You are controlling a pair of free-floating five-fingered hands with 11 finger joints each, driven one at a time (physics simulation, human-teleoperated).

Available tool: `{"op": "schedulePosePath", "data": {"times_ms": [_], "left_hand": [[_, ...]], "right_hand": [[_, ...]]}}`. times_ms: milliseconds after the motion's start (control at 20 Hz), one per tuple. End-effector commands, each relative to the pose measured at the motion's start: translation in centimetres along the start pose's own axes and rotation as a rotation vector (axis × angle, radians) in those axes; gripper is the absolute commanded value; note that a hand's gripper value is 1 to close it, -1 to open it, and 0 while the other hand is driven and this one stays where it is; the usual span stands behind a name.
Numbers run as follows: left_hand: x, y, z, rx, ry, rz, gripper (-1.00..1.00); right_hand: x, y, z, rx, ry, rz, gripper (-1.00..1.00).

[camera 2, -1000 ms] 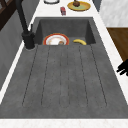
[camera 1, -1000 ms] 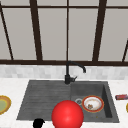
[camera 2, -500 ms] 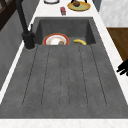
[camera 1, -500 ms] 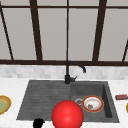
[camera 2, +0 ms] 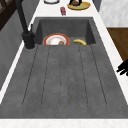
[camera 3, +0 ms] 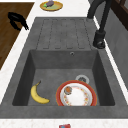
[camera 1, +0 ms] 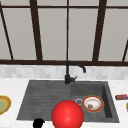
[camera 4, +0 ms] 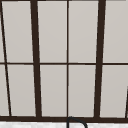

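Observation:
My left hand (camera 1: 38, 123) hovers at the front edge of the counter, in front of the ribbed drainboard (camera 1: 42, 97). The right side view has this hand (camera 3: 17, 20) over the wooden floor beside the counter, fingers loosely bent and holding nothing. In the left side view the hand (camera 2: 123, 68) sits at the right border. A red-rimmed plate (camera 3: 76, 96) with a small brown bit on it lies in the sink basin (camera 3: 42, 62), next to a banana (camera 3: 38, 95). A red ball (camera 1: 67, 115) covers the sink's front edge in the front view.
A black faucet (camera 1: 67, 75) stands behind the sink. A yellow plate (camera 3: 51, 5) carrying a purple item rests on the left counter. On the right counter lie a small red packet (camera 1: 121, 96) and another yellow plate (camera 2: 78, 4). A window (camera 4: 67, 57) spans the wall.

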Motion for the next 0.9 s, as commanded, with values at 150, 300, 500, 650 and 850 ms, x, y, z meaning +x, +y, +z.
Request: {"op": "schedulePosePath", "data": {"times_ms": [150,300,500,650,850], "left_hand": [[0.0,0.0,0.0,0.0,0.0,0.0,0.0],[0.0,0.0,0.0,0.0,0.0,0.0,0.0],[0.0,0.0,0.0,0.0,0.0,0.0,0.0],[0.0,0.0,0.0,0.0,0.0,-0.001,0.0],[0.0,0.0,0.0,0.0,0.0,-0.001,0.0]], "right_hand": [[-1.6,0.1,-0.7,-0.151,-0.006,-0.065,1.0],[-1.2,-1.9,0.4,-0.242,0.006,-0.059,1.0],[-0.4,-4.5,3.4,-0.181,-0.002,-0.058,1.0],[0.9,-6.4,5.6,-0.162,0.011,-0.048,1.0],[2.9,-8.8,8.0,-0.15,0.024,-0.04,1.0]]}}
